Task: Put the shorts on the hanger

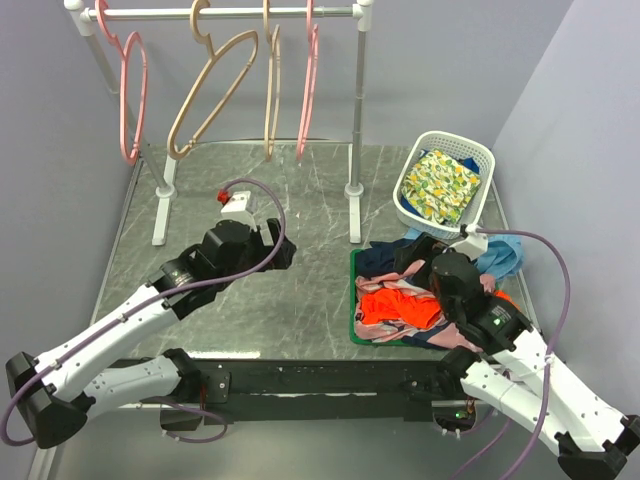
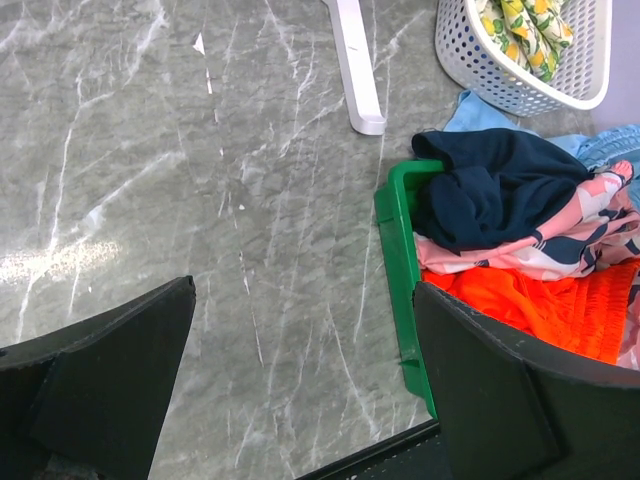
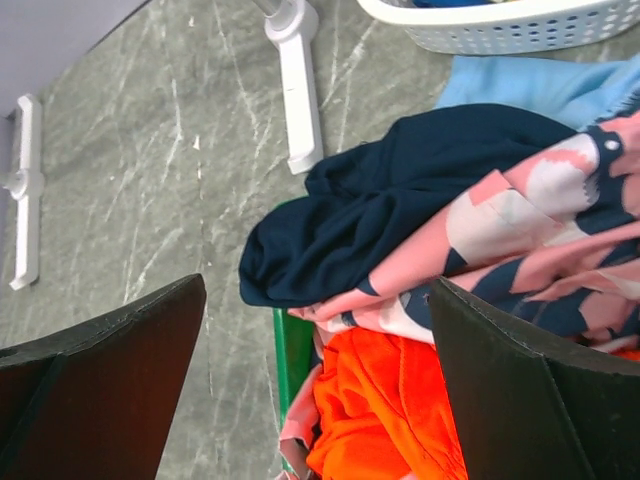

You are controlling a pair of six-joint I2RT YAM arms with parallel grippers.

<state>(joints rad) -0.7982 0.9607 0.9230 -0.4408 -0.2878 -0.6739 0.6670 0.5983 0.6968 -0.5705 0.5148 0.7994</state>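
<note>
The orange-red shorts (image 1: pixel 395 305) lie crumpled in a green tray (image 1: pixel 355 300), partly under a pink, navy and white patterned garment (image 1: pixel 400 280). Two pink hangers hang on the rack at the back, one at the left (image 1: pixel 132 100) and one at the right (image 1: pixel 311 90). My right gripper (image 1: pixel 422 270) is open and empty just above the clothes pile; in the right wrist view (image 3: pixel 320 390) the shorts (image 3: pixel 390 410) lie between its fingers. My left gripper (image 1: pixel 283 250) is open and empty over bare table left of the tray; its wrist view (image 2: pixel 310 400) shows the shorts (image 2: pixel 540 305) at the right.
Two tan hangers (image 1: pixel 205 95) hang between the pink ones on the white rack (image 1: pixel 355 120), whose feet (image 1: pixel 160 210) stand on the marble table. A white basket (image 1: pixel 480 165) with yellow-green floral cloth (image 1: pixel 440 185) stands at back right. A light blue cloth (image 1: pixel 505 250) lies beside the tray.
</note>
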